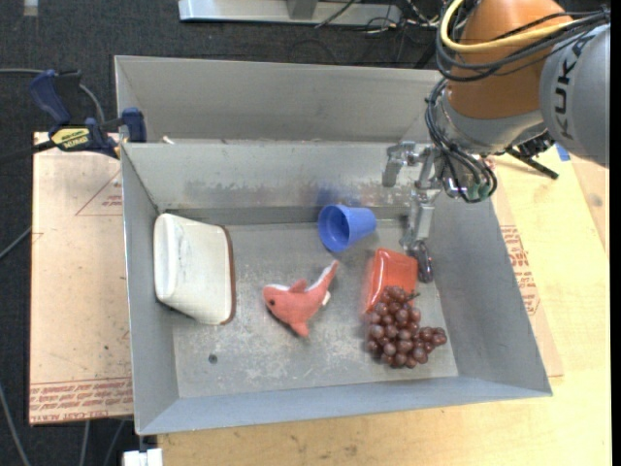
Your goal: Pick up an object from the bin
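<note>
Inspection of the bin (272,173): 5 loose things lie on its floor, none stacked in a heap.

1. A white toy bread slice rests at the left, against the left wall's foot.
2. A pink toy dolphin (301,302) lies flat at the centre, apart from the rest.
3. A blue cup (344,227) lies on its side near the back wall, so it may roll if nudged.
4. An orange-red block (390,278) sits right of centre.
5. A bunch of dark grapes (400,330) lies touching the block's near end.

The gripper (421,255) hangs tip-down from the arm's orange-covered wrist, at the block's far right corner. It is either touching the corner or just above it; which one cannot be determined. Whether the claw is spread or pressed together cannot be told from this angle. Nothing is seen gripped.

Judgement: the vertical pose suits a pick from above. The block is the nearest candidate. The task's thing is not yet lifted; all 5 remain on the floor.
</note>
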`<state>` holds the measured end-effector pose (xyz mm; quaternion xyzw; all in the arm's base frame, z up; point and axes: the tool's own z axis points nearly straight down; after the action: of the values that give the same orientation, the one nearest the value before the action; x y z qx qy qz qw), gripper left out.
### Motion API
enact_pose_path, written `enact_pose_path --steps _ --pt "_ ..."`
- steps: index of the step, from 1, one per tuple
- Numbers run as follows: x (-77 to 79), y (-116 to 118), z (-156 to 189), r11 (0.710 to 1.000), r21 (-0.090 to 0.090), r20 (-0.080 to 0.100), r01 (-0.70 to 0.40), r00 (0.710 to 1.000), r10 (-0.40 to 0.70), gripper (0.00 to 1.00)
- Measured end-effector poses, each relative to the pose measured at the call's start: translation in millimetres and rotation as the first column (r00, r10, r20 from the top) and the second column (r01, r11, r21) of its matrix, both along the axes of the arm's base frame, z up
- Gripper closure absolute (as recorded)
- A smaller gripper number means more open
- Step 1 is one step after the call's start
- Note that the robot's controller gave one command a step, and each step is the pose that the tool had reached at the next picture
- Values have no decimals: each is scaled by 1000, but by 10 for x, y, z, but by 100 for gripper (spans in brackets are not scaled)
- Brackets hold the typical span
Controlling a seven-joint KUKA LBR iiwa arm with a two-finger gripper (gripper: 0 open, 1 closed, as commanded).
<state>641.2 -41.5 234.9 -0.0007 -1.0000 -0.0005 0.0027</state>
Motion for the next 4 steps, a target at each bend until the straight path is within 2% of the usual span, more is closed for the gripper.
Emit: enact_pose_path --steps 1,2,3,4 --pt "11 1 53 1000 -1 8 -1 1000 1 0" --pt "-5 67 -397 999 -1 12 -52 999 52 0" --pt "104 369 -947 984 -2 13 -180 984 180 0" --pt "23 489 -1149 996 1 21 -95 995 95 0"
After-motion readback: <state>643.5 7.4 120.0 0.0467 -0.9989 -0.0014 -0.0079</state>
